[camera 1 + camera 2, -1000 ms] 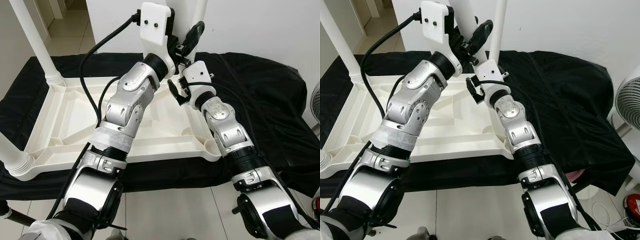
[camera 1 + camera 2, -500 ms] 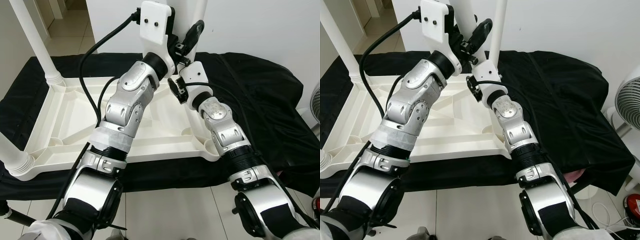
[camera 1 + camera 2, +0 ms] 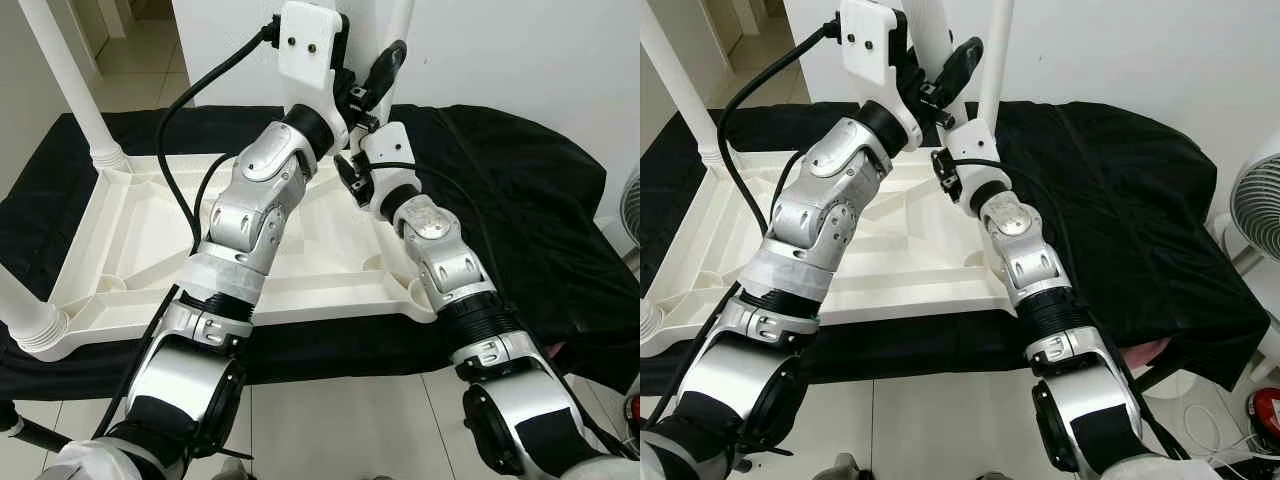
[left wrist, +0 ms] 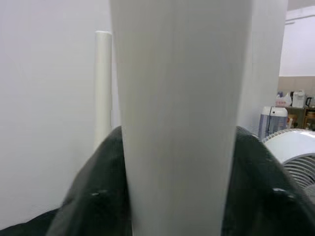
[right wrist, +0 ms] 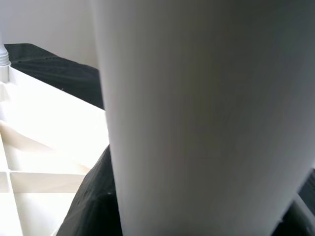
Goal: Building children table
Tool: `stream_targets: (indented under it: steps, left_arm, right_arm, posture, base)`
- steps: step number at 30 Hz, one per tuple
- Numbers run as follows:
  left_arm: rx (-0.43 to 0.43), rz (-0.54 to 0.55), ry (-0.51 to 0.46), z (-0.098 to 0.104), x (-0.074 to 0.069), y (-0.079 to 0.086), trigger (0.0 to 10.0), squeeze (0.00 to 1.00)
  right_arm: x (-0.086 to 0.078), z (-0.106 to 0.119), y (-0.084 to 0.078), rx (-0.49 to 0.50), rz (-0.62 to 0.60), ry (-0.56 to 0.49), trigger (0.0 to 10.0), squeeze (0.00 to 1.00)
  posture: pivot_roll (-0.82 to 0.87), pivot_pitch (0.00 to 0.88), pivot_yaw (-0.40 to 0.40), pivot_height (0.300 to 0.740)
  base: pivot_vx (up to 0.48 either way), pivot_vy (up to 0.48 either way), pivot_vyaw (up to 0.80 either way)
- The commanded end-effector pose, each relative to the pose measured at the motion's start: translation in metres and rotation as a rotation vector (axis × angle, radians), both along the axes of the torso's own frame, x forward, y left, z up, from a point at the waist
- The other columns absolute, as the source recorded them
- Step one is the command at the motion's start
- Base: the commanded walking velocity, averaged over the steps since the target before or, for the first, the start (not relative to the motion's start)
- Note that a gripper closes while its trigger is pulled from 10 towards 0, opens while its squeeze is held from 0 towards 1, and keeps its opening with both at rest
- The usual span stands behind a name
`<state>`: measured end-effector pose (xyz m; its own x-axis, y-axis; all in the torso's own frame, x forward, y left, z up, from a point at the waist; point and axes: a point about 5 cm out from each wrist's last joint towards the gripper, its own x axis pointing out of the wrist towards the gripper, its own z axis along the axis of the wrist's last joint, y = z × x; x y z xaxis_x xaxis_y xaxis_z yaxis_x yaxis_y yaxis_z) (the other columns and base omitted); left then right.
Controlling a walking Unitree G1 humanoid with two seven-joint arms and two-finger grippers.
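Both the left gripper [image 4: 179, 216] and right gripper [image 5: 197, 216] clench one white plastic table leg [image 4: 179, 98] above the upturned white plastic tabletop [image 3: 130, 240], which has three legs fitted.

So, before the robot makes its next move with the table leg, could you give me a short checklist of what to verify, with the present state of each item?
1. Left gripper around the held white leg: ok, black fingers flank it.
2. Right gripper on the same leg: ok, leg between its fingers.
3. Upside-down tabletop lies flat on the black cloth: ok.
4. Far-left leg seated in its socket: ok.
5. Held leg seated in its socket: cannot tell, arms hide the joint.
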<state>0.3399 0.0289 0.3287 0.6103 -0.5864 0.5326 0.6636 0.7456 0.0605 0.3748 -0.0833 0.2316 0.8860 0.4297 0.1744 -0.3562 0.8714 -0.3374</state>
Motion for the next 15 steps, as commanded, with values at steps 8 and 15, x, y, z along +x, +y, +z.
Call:
stream_targets:
  steps: [8,15]
  left_arm:
    - [-0.003,-0.010,-0.004,0.001,-0.005,-0.001,10.0,1.00]
    - [0.054,-0.017,0.015,-0.015,-0.008,0.000,10.0,0.00]
  right_arm:
    - [0.005,-0.010,-0.015,0.086,-0.118,0.071,10.0,0.00]
    - [0.004,-0.019,-0.031,0.158,-0.212,0.108,10.0,0.00]
  posture:
    - [-0.03,0.000,-0.016,0.740]
    - [-0.03,0.000,-0.021,0.740]
  base:
    - [0.000,0.000,0.00]
    - [0.000,0.000,0.00]
